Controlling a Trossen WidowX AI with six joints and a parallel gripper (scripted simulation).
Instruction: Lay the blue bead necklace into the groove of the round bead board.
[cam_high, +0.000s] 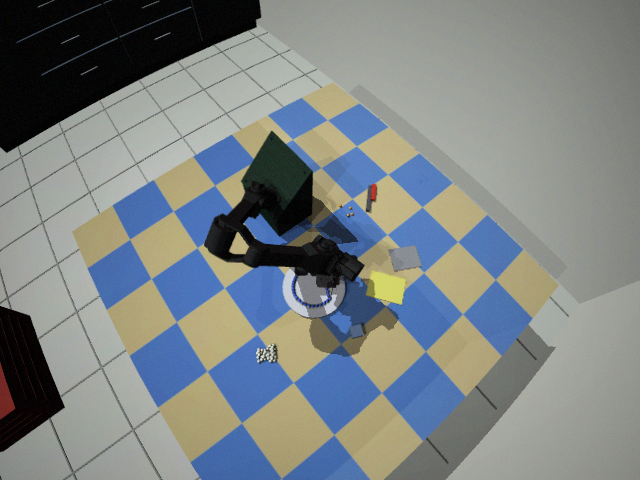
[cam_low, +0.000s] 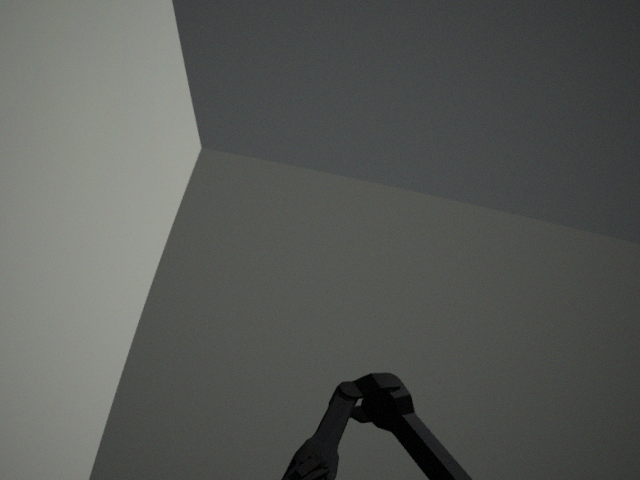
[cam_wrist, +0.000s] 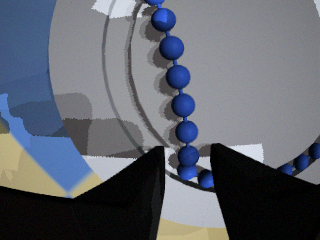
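Straddling part of the blue bead necklace (cam_high: 312, 305) (cam_wrist: 183, 105), the fingers of the gripper (cam_high: 326, 282) (cam_wrist: 187, 154) are being seen part-way open in the wrist view. A bead is showing between the fingertips, with a gap on either side of it; no firm grasp is being shown, so the tool is being noted as released.

The necklace is lying on the round board (cam_high: 289, 303) (cam_wrist: 82, 70). In the wrist view, the run at lower right is following the groove (cam_wrist: 131, 55), while the run leading up from the fingertips is cutting inside it. The far right part of the board is being covered by the black arm (cam_high: 281, 255) (cam_low: 382, 408) in the top view. In the exterior view only the upper arm links are showing, the gripper being out of sight.

Right of the board, a yellow pad (cam_high: 386, 287) is lying near a gray square (cam_high: 405, 258). A small gray-blue block (cam_high: 356, 330) is resting at near right, and white beads (cam_high: 266, 353) are lying at near left. A red-handled knife (cam_high: 372, 193) is lying at far right, with small orange beads (cam_high: 350, 208) to its left.
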